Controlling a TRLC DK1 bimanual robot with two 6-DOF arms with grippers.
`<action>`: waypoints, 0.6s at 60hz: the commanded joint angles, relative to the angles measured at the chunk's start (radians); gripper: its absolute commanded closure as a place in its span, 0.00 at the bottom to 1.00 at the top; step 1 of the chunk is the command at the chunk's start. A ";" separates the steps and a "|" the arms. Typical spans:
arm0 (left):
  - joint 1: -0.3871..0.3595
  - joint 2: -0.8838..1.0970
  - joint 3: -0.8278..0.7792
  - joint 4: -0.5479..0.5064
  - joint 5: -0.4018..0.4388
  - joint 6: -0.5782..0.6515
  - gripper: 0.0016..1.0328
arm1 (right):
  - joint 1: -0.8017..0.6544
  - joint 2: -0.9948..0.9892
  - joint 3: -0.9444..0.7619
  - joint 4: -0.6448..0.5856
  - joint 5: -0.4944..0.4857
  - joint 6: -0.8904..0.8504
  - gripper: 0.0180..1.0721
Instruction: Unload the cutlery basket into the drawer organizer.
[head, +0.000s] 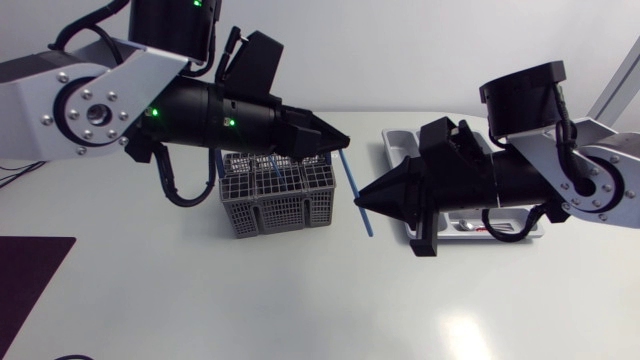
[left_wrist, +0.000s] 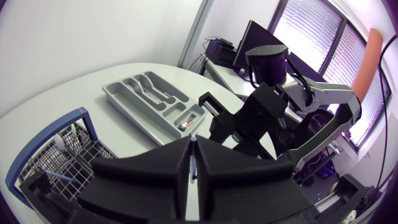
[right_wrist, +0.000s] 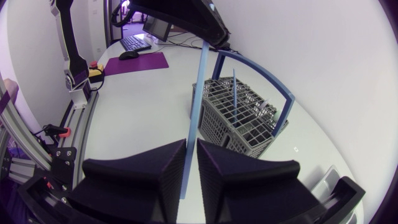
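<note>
No legible text, none on the cutlery basket (head: 275, 212), none on the drawer organizer (head: 399, 146)

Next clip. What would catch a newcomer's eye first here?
A long blue stick is held in mid-air by both arms at once: the left gripper clamps its upper end and the right gripper clamps it lower down. The grey cutlery basket sits below the left arm. The grey drawer organizer lies partly hidden under the right arm.
</note>
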 joint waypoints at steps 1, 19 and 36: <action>-0.009 0.022 0.030 -0.002 0.012 -0.018 0.96 | 0.008 0.022 0.021 -0.001 -0.007 0.027 0.95; 0.017 -0.001 0.067 -0.005 0.009 -0.023 0.41 | 0.006 0.001 0.003 -0.055 -0.019 -0.003 0.95; 0.164 -0.063 0.108 0.000 -0.026 -0.041 0.28 | -0.083 -0.024 -0.029 -0.109 -0.022 -0.075 0.95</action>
